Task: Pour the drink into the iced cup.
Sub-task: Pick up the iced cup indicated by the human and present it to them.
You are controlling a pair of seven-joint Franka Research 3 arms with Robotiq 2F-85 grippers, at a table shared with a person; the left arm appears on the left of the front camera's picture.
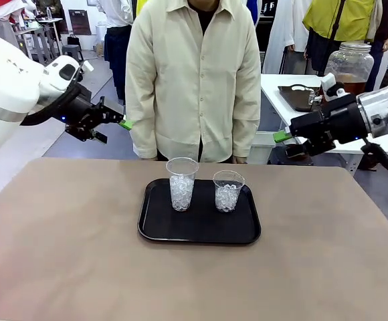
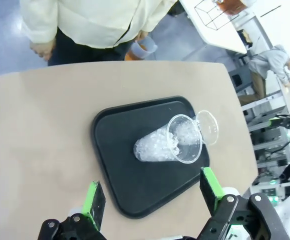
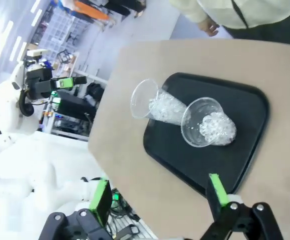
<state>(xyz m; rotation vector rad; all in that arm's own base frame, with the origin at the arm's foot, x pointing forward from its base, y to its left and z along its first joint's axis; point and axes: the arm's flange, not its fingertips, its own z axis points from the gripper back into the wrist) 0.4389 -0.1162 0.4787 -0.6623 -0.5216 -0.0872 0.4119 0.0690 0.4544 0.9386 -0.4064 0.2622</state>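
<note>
Two iced cups, so the target is ambiguous and that's risk one.

Front view: taller cup (image 1: 181,184) and shorter cup (image 1: 228,191) stand upright and just apart on the black tray (image 1: 201,229), mid-table (image 1: 60,254). Both hold ice and no liquid. The drink (image 1: 354,86) sits low in the glass jar (image 1: 348,63) on a side table far right, well apart from the cups. Left gripper (image 1: 114,127) hovers far left and right gripper (image 1: 287,142) far right, both above the table edge with jaws spread wide and nothing in them. The person (image 1: 192,73) stands at the far edge between them. My read is pour not started. If an arm has to fetch the drink, that's a reach off this table close to the person, so there's a collision risk.

Left wrist view: left gripper (image 2: 152,195) looks down over the tray (image 2: 117,165), jaws fully apart and empty. The taller cup (image 2: 160,145) is nearer this camera, with the shorter cup (image 2: 208,127) tucked behind its rim. At that spacing a wide jaw coming in could clip the neighbour, and thin plastic cups likely tip or crush easily. Something orange-brown shows at the person's hand, can't tell what.

Right wrist view: right gripper (image 3: 160,197) is also wide open and empty. The shorter cup (image 3: 210,125) is nearer, the taller cup (image 3: 152,105) beyond. Ice is piled fairly high in both, so a fast pour probably splashes or overflows onto the tray (image 3: 250,105).
</note>
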